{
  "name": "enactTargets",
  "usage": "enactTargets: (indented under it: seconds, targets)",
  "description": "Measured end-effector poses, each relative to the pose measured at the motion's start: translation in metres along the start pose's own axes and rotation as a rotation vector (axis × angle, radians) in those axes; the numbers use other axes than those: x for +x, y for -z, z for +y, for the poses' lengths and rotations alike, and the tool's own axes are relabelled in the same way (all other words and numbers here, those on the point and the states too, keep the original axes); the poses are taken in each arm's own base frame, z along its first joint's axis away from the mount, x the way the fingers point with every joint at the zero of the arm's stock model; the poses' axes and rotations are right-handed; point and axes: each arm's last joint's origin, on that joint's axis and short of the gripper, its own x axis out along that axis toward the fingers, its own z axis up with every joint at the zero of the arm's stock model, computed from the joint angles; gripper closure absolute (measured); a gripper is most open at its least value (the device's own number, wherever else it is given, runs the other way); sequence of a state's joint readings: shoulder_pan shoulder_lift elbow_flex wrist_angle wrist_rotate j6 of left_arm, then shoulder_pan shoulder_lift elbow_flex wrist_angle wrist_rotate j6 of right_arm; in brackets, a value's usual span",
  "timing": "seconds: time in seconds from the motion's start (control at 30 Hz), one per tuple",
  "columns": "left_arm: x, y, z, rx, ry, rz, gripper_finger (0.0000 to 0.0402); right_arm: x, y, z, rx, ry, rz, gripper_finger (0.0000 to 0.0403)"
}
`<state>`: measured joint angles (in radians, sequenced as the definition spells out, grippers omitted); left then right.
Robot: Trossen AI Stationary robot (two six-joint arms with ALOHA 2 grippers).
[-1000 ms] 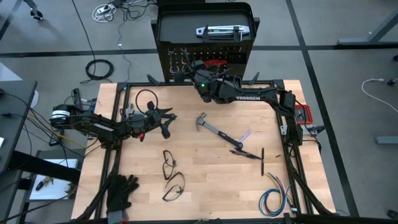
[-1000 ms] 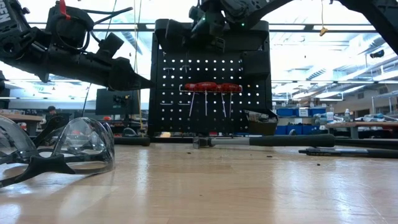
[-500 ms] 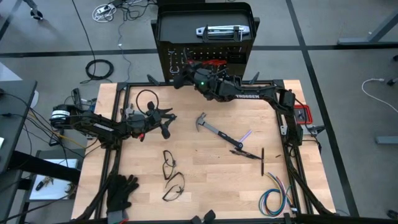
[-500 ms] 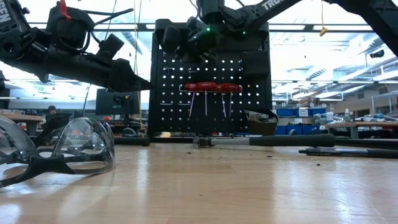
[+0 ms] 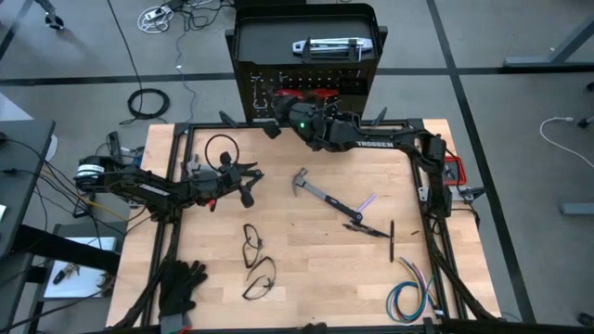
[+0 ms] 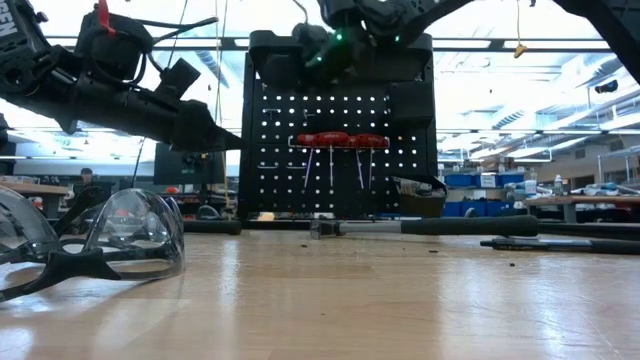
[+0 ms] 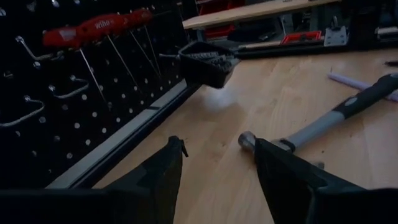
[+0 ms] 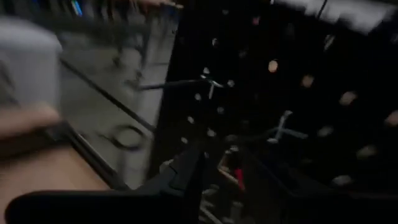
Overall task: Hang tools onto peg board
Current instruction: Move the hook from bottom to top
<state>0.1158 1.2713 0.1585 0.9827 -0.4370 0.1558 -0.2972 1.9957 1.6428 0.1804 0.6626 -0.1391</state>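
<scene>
The peg board (image 5: 306,88) stands upright at the table's far edge, and red-handled tools (image 6: 340,140) hang from its hooks. My right gripper (image 5: 275,111) is high up at the board's upper left part (image 6: 300,60). Its blurred wrist view shows a gap between its fingers (image 8: 186,171), and I see nothing held. A black-handled hammer (image 5: 317,191) lies flat mid-table, and a second tool (image 5: 369,229) lies to its right. My left gripper (image 5: 252,186) hovers open, left of the hammer's head (image 7: 249,140).
A small black bin (image 7: 208,61) sits low on the board. Safety glasses (image 5: 256,249) and a second pair (image 5: 260,278) lie on the near half, with black gloves (image 5: 181,288) at the near left and a coloured wire bundle (image 5: 408,299) at the near right. A black rod (image 5: 392,239) lies at the right.
My right gripper has rolled about its own axis while staying at the top of the peg board. In the high view the red handles, partly covered before, now show beside it. The left arm and the tools on the table have kept still.
</scene>
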Motion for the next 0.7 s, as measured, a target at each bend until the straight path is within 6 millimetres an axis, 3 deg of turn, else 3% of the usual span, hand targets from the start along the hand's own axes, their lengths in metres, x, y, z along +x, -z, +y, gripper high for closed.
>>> enactTargets:
  seconds: [0.23, 0.53, 0.7]
  targets:
    - [0.000, 0.000, 0.000, -0.002, 0.000, -0.005, 0.0203, -0.020, -0.004, 0.021, -0.525, 0.051, 0.008, 0.0280]
    - [0.000, -0.001, 0.000, -0.006, -0.001, -0.009, 0.0203, -0.023, -0.004, 0.023, -0.923, 0.103, 0.057, 0.0276]
    - [0.000, 0.000, 0.000, -0.002, 0.000, 0.001, 0.0203, -0.032, -0.006, 0.031, -0.841, 0.111, 0.054, 0.0276]
